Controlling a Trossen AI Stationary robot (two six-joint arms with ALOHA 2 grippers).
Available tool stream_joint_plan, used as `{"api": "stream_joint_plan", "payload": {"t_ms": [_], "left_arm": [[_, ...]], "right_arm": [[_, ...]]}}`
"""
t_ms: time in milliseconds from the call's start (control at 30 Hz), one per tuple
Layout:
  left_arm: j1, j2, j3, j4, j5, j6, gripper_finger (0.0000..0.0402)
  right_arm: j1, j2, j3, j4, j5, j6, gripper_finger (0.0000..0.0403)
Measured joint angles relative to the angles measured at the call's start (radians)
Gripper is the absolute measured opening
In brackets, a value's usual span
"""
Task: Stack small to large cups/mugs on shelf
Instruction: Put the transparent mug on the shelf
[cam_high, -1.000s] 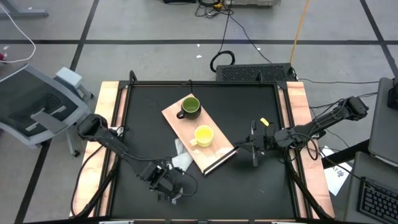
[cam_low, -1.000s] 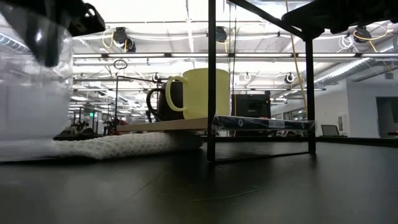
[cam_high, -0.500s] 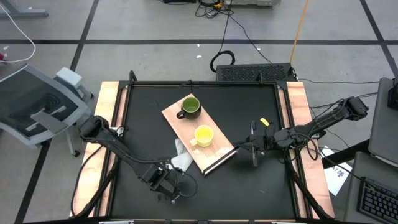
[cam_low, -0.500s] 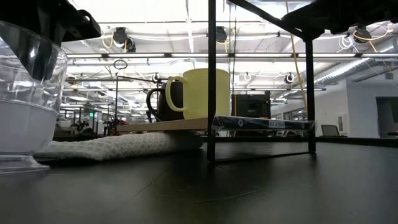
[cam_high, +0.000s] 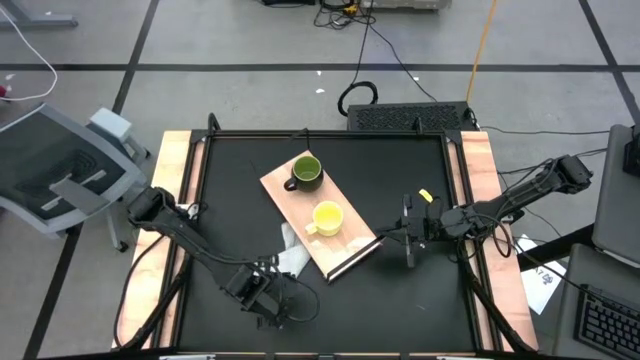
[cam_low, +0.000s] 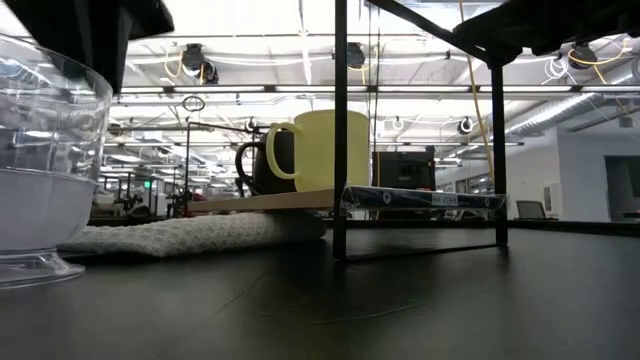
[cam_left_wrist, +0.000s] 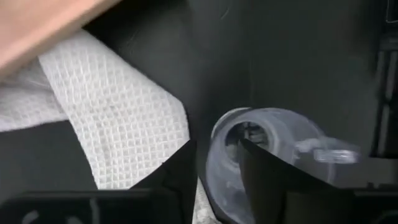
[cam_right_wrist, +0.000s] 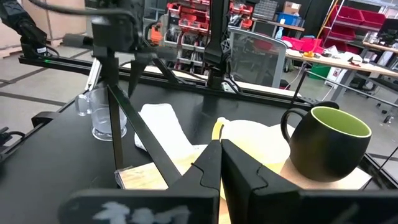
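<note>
While the clear plastic cup (cam_low: 40, 170) stands upright on the black counter (cam_high: 390, 300) near its front left, apart from the shelf (cam_high: 318, 214), the left gripper (cam_high: 272, 305) is seen directly over it, one finger (cam_left_wrist: 177, 180) outside the rim and the other inside. Whether the wall is pinched cannot be told; a small gap shows in the left wrist view, so the jaws are judged to be parting, the cup's foot resting on the counter. It was probably stood here to be re-gripped or released before stacking.

A white waffle-weave cloth (cam_left_wrist: 118, 118) is noted between cup and shelf, one edge tucked under the board. The shelf lies diagonally mid-counter, its dark edge strip (cam_high: 352, 260) at the near right end. On it, the dark olive-green mug (cam_high: 304, 172) sits toward the far end and the yellow mug (cam_high: 325, 218) nearer the strip, well apart, both upright and unstacked. Placement on the board is judged to leave them ready as receivers for the smaller cup.

Further right, the right gripper (cam_high: 408, 245) is parked just beside the shelf's strip end, jaws together, nothing held; it is judged to be waiting.

Writing: pale lettering shows on the blue strip (cam_low: 425, 199) in the low view, too small to be read. No brand is legible elsewhere.
</note>
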Motion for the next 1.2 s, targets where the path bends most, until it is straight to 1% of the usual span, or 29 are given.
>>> {"api": "stream_joint_plan", "payload": {"t_ms": [100, 167, 233, 333, 367, 433, 533, 633, 667, 767, 867, 1033, 1100, 1200], "left_arm": [[-0.013, 0.000, 0.059, -0.079, -0.069, 0.047, 0.0129], [-0.029, -0.002, 0.099, -0.142, -0.138, 0.116, 0.0121], [-0.043, -0.002, 0.126, -0.213, -0.196, 0.161, 0.0093], [-0.057, -0.032, 0.137, -0.280, -0.283, 0.121, 0.0025], [-0.057, -0.050, 0.136, -0.287, -0.316, 0.099, 0.0013], [-0.074, -0.095, 0.113, -0.285, -0.403, 0.061, 0.0010], [-0.118, -0.174, 0.052, -0.295, -0.517, -0.004, 0.0003], [-0.175, -0.282, -0.043, -0.280, -0.653, -0.119, 0.0003], [-0.193, -0.316, -0.079, -0.260, -0.695, -0.152, 0.0002], [-0.251, -0.407, -0.207, -0.169, -0.773, -0.225, 0.0002], [-0.294, -0.479, -0.334, -0.056, -0.847, -0.258, 0.0002], [-0.314, -0.535, -0.509, 0.062, -0.873, -0.315, 0.0009], [-0.314, -0.539, -0.566, 0.115, -0.877, -0.317, 0.0010], [-0.314, -0.539, -0.626, 0.174, -0.878, -0.302, 0.0004]], "right_arm": [[0.000, 0.000, 0.000, 0.000, 0.000, 0.000, 0.0000], [0.000, 0.000, 0.000, 0.000, 0.000, 0.000, 0.0000], [0.000, 0.000, 0.000, 0.000, 0.000, -0.001, 0.0000], [0.000, 0.000, 0.000, 0.000, 0.000, 0.000, 0.0000], [0.000, 0.000, 0.000, 0.000, 0.000, 0.000, 0.0000], [0.000, 0.000, 0.000, -0.001, 0.000, 0.000, 0.0000], [0.000, 0.000, 0.000, -0.004, 0.000, 0.000, 0.0000], [0.002, 0.000, 0.000, -0.007, -0.010, 0.000, 0.0000], [0.002, 0.000, 0.000, -0.008, -0.028, 0.000, 0.0000], [0.003, 0.000, 0.000, -0.001, -0.084, 0.000, 0.0000], [0.003, 0.000, 0.000, 0.030, -0.092, -0.003, 0.0000], [0.003, 0.001, 0.046, 0.024, -0.095, -0.050, 0.0000], [0.003, 0.002, 0.090, 0.005, -0.096, -0.051, 0.0000], [0.003, 0.024, 0.174, -0.074, -0.097, -0.052, 0.0000]]}}
